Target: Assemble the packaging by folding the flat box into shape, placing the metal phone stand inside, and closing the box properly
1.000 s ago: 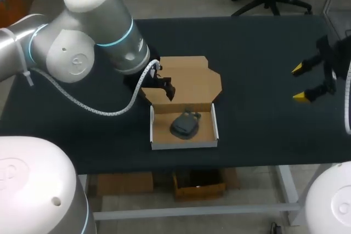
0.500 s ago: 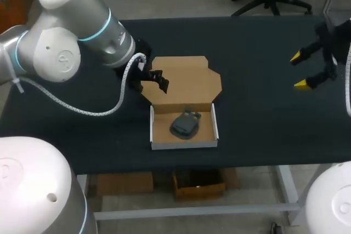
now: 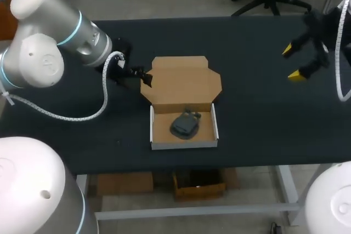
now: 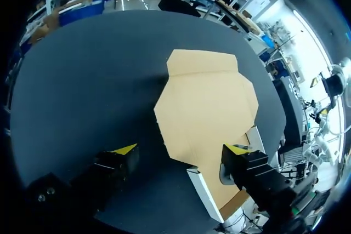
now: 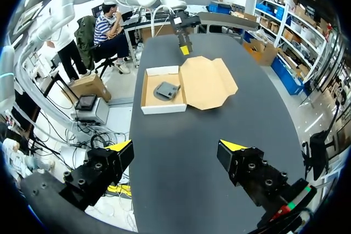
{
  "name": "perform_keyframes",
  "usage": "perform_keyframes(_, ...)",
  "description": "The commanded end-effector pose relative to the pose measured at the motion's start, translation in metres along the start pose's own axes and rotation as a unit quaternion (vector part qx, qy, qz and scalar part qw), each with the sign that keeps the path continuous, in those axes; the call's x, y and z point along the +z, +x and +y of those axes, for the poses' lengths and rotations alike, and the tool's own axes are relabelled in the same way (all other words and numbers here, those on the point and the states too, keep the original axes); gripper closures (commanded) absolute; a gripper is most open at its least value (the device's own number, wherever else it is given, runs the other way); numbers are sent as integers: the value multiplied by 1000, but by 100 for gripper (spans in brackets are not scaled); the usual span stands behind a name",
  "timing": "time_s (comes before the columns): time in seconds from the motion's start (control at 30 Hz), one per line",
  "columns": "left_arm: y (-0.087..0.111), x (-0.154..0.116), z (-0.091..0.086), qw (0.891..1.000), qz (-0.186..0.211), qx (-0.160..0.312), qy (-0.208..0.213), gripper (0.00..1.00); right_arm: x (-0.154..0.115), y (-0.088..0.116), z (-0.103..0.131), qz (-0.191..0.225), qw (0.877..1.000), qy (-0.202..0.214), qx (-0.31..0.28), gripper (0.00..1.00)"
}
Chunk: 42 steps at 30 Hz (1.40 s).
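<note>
Your left arm has drawn back toward its own side. A second ago its gripper hung over the left part of the lid; now the left gripper hangs by the lid's left edge, above the table and not touching the cardboard. In the left wrist view the left gripper is spread wide with nothing grasped, and the brown lid lies flat ahead of the fingers.

Your right gripper has shifted too, a little farther back over the table and slightly inward. It is well apart from the box. Its fingers are released and empty, which the right wrist view confirms: the right gripper hangs over bare dark tabletop.

The box has not moved. Its white-walled tray stands near the table's front edge, and the lid is folded open and lying flat behind it. The phone stand rests inside the tray, about in its middle, just where it was before. From the right wrist view you see the same: the stand in the tray, and the lid spread beside it.
</note>
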<state>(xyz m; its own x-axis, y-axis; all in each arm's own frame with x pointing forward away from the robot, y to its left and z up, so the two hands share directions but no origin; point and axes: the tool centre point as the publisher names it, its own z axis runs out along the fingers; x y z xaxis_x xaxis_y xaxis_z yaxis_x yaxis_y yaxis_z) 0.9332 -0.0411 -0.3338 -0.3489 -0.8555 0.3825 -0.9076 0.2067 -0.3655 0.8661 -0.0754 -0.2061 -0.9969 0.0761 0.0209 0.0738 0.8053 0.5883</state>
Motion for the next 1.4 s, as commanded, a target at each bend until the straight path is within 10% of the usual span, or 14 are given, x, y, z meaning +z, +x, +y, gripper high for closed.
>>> perform_keyframes(0.03,-14,11,-7,999,47,0,-2,0,3,-7,7,19,1000,7,2,0)
perform_keyframes(0.7,1,32,-20,986,164,24,-19,0,15,-13,25,29,999,20,8,0)
perform_keyframes(1.4,4,37,-30,980,193,43,-11,0,26,-26,42,45,998,37,21,0)
